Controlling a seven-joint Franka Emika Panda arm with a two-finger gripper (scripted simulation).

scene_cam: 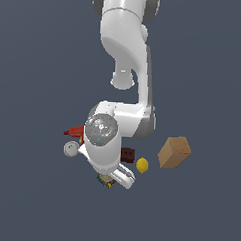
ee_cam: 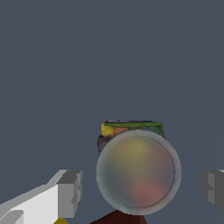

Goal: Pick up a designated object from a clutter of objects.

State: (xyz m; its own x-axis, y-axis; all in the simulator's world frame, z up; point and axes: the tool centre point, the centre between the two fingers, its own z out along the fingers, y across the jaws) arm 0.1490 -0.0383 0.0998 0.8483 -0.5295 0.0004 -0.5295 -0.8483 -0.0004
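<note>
While the white gripper (ee_cam: 142,188) hangs with fingers (ee_cam: 70,192) spread wide, the short silver-lidded can with a multicoloured label (ee_cam: 138,170) sits between them, clear gaps either side. The exterior view hides most of that can (scene_cam: 105,181) under the arm, showing beyond it a yellow lemon (scene_cam: 142,165) and tan cube (scene_cam: 174,152).

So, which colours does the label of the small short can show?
Green, yellow and red on the small short can with its shiny silver lid, clearest in the wrist view.

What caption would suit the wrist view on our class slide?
Wrist camera looking down on the can, its silver lid between the open gripper fingers, not yet touched.
</note>
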